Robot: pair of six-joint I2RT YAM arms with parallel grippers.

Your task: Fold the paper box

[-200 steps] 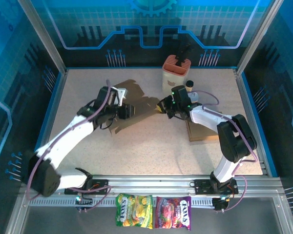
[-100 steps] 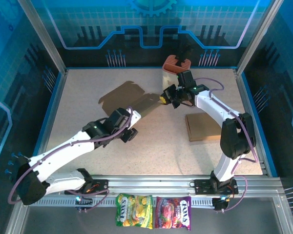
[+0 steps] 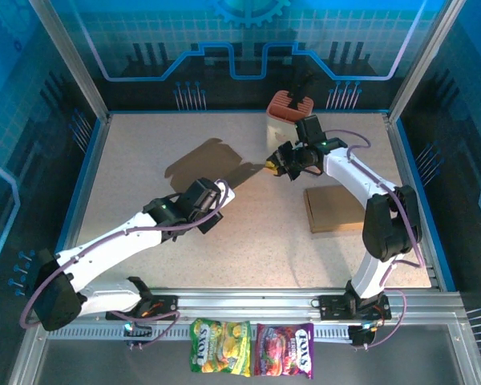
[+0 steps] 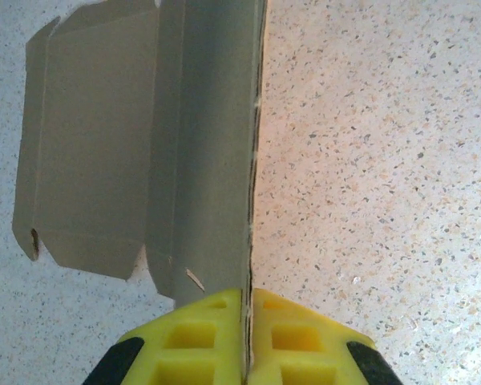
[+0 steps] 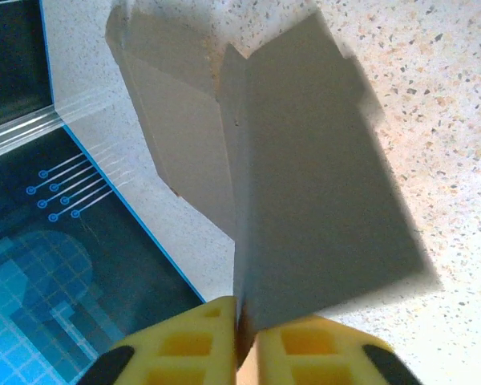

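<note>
A cream tub with an orange slotted lid [image 3: 289,113] stands at the speckled table's [image 3: 136,144] far edge. A flat brown cardboard sheet [image 3: 334,208] lies right. Two candy bags, one yellow-green [image 3: 220,346] and one purple-red [image 3: 284,350], lie touching below the near rail.

Bright, even light from above floods the speckled beige tabletop [image 3: 136,152], while the glowing blue wall panels [image 3: 248,40] behind it stay dim. The thin brown cardboard sheet [image 4: 212,160], raised on edge, reads grey in its own shade. In the right wrist view the cardboard's edges turn soft and the tabletop beside it glares pale and warm. The speckle is crisp in the left wrist view.
</note>
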